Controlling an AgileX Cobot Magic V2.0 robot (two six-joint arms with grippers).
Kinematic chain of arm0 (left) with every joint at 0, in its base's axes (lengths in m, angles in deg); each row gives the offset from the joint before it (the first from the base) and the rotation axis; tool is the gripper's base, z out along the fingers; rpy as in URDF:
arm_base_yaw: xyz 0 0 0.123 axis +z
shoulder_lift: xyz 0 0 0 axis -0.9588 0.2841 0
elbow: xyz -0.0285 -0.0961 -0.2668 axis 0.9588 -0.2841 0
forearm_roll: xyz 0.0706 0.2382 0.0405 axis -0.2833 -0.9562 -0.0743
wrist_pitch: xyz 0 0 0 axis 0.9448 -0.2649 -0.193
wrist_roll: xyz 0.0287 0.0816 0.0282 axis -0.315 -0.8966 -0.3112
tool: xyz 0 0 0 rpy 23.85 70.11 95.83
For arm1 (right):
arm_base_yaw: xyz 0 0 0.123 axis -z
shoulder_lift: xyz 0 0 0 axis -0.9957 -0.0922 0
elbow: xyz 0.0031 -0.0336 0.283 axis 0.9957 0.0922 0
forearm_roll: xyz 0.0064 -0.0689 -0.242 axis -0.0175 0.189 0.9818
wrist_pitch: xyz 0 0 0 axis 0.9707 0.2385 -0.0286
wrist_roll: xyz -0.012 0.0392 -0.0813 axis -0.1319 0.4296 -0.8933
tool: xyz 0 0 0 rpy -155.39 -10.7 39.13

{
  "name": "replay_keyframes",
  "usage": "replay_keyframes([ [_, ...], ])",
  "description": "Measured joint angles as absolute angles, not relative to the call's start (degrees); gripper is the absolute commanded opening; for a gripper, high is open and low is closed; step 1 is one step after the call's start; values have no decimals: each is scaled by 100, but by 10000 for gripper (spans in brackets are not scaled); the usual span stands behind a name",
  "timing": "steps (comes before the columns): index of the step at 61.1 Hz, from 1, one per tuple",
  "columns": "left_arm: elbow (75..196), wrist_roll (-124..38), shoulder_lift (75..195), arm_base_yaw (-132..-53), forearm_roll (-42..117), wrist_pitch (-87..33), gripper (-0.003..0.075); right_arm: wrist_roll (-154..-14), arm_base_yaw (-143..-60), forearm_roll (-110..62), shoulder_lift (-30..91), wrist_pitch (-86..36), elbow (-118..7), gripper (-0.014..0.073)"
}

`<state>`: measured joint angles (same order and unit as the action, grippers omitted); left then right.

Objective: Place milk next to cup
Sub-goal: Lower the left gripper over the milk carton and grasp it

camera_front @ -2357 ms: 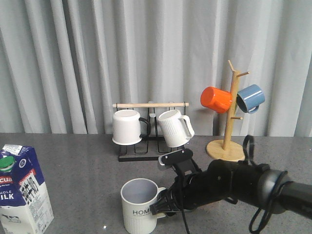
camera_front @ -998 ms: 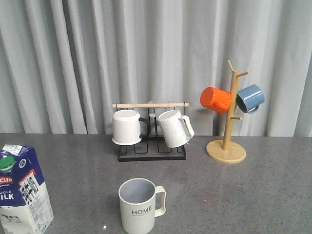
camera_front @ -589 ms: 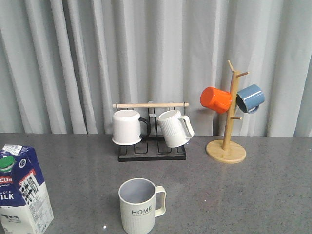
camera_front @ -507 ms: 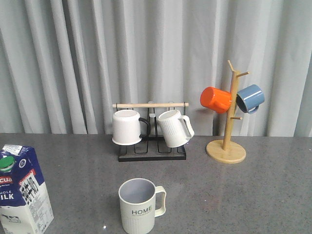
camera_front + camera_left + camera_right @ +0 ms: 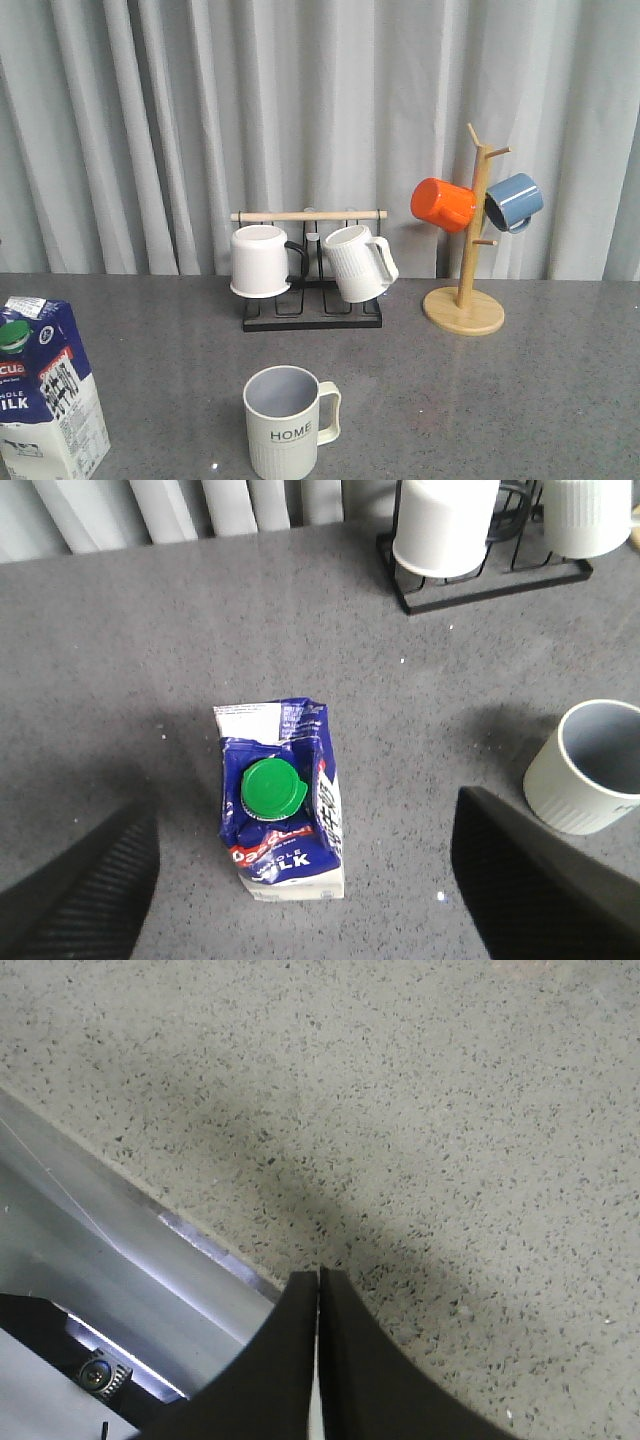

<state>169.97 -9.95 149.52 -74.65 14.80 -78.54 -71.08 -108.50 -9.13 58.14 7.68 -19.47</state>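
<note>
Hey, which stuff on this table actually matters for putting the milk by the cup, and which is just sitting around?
Belongs to the job:
milk carton
HOME mug
left gripper, open above the carton

Just lying about:
black mug rack with two white mugs
wooden mug tree with orange mug and blue mug

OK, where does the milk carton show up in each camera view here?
Front view: milk carton stands at the lower left edge, left of the HOME mug.
Left wrist view: seen from above, green cap up, centre of frame between the open fingers; the mug sits at the right edge.
Right wrist view: not in it, just speckled tabletop, its edge and some grey and black hardware beyond.
Shared landmark: the HOME mug.
</note>
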Motion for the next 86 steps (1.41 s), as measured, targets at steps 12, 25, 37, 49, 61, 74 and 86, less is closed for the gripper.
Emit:
replay_keyframes([
  [12,17544,-930,15707,-7465,1202,-8495,583,-7106,-10850,-913,5814,764,-1947,-5],
  [25,17892,-766,16252,-7465,959,-8650,583,-7106,-10850,-913,5814,764,-1947,-5],
  [37,17913,-739,16441,-7465,959,-8678,583,-7088,-10850,-913,5814,764,-1947,-5],
  [49,17913,-739,16659,-7465,959,-8678,583,-7066,-10850,-913,5814,764,-1947,-5],
  [61,17913,-739,16930,-7465,959,-8678,583,-7066,-10850,-913,5814,764,-1947,-5],
  [74,17913,-739,17252,-7465,1047,-8670,583,-7015,-10850,-913,5814,764,-1947,-5],
  [86,17913,-739,17533,-7465,1147,-8670,575,-6987,-10850,-913,5814,764,-1947,-5],
])
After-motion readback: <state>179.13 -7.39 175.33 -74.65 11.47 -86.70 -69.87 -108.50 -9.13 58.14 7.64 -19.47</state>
